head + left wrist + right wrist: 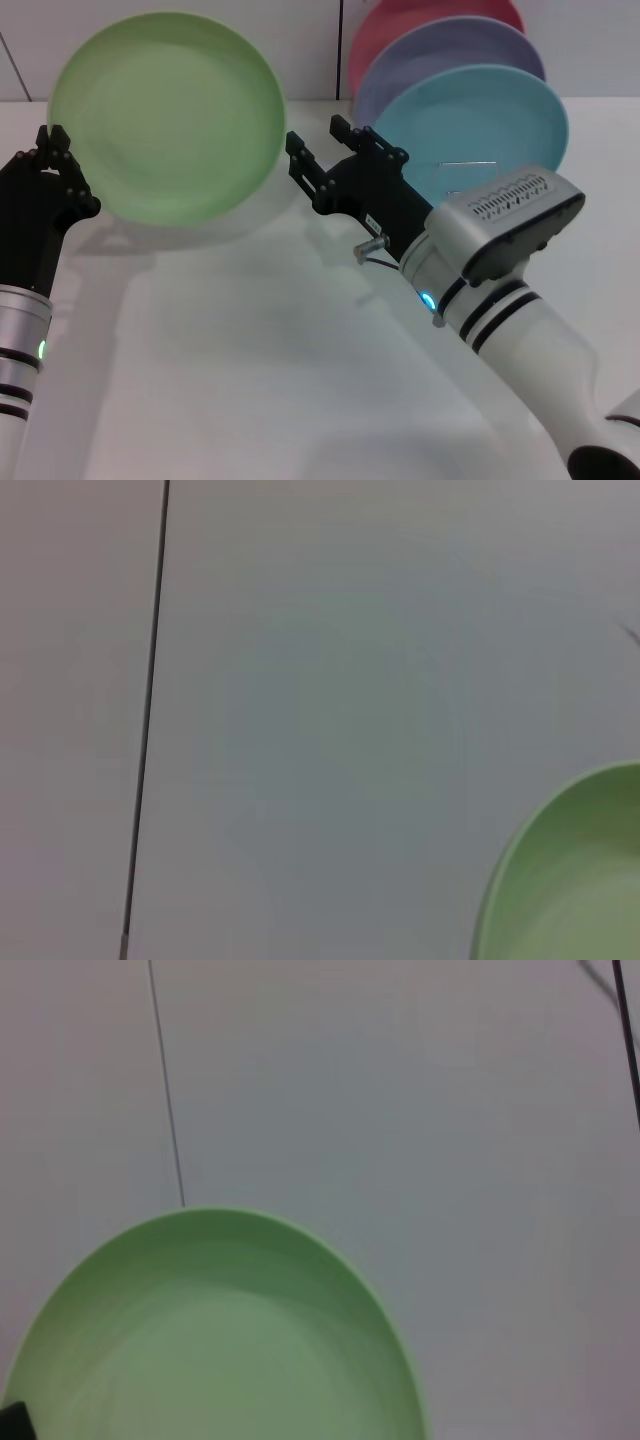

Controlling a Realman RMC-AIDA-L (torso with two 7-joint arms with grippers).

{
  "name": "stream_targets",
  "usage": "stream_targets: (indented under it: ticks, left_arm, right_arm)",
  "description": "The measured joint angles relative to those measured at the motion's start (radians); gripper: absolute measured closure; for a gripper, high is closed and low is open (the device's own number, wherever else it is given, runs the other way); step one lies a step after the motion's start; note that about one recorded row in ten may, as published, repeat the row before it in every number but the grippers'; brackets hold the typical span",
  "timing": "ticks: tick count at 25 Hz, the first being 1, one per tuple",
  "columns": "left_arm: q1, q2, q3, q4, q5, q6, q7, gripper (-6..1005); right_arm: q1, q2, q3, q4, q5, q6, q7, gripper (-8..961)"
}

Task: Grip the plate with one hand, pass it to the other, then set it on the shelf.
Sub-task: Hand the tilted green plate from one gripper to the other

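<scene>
Plate (168, 115) upright in left tool (58, 165), right tool (315, 165) just beside.

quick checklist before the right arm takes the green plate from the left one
1. Left gripper has the green plate by its edge, held up and tilted above the table: ok.
2. Right gripper is open to receive: ok, the fingers stand apart.
3. Right gripper is on the rim: not ok, it sits beside the plate's edge and no contact shows.
4. Firmness of the left grip: cannot tell, the contact is hidden behind the fingers.
5. Rack slot free for the plate: cannot tell, the turquoise plate, lavender plate and pink plate stand there and the wires barely show.
</scene>
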Motion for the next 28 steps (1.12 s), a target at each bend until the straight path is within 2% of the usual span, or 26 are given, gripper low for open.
stream_targets:
  ticks: [16, 22, 28]
  left_arm:
    - [0.004, 0.0, 0.025, 0.0, -0.006, 0.011, 0.0, 966]
    - [0.006, 0.0, 0.038, 0.0, -0.006, 0.02, 0.0, 966]
    - [0.007, 0.0, 0.049, 0.0, -0.006, 0.023, 0.0, 967]
  right_arm:
    - [0.04, -0.001, 0.046, 0.001, -0.001, 0.067, 0.001, 411]
    - [0.047, 0.001, 0.048, 0.003, -0.001, 0.078, 0.001, 608]
    - [0.047, 0.002, 0.049, 0.006, -0.001, 0.078, 0.002, 640]
